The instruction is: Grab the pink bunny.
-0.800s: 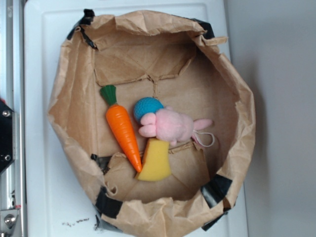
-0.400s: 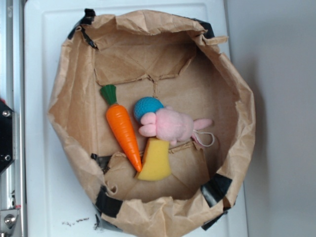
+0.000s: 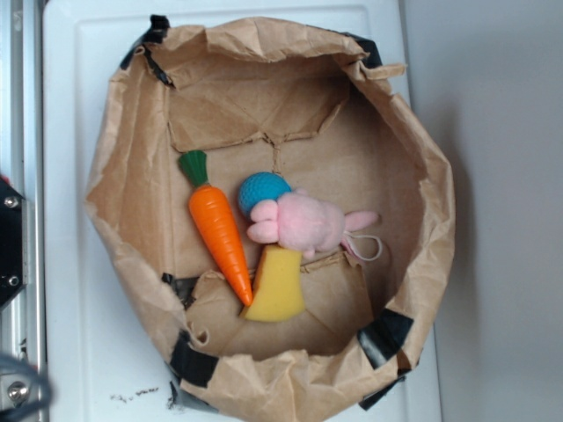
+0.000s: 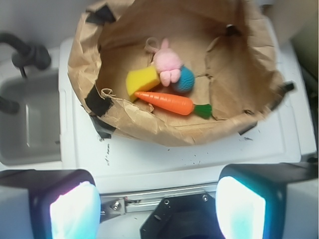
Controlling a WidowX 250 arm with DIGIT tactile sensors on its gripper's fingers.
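Observation:
The pink bunny (image 3: 303,222) (image 4: 166,63) lies on its side on the floor of a brown paper bag (image 3: 123,158) (image 4: 149,132), ears and string loop toward the right in the exterior view. It rests against a blue crocheted ball (image 3: 262,188) (image 4: 185,79) and a yellow sponge (image 3: 278,283) (image 4: 141,79). My gripper (image 4: 157,209) is open, with its two pale fingertips (image 4: 72,209) wide apart and nothing between them. In the wrist view it hangs outside the bag, over the white surface and metal rail, well short of the bunny.
An orange plastic carrot (image 3: 218,229) (image 4: 167,101) lies beside the bunny inside the bag. The bag's crumpled walls stand all round the toys, on a white tray (image 3: 66,264). A grey basin (image 4: 30,124) sits to the left in the wrist view.
A dark blurred shape has come into the bottom left corner of the exterior view. The bunny and the other toys have not moved.

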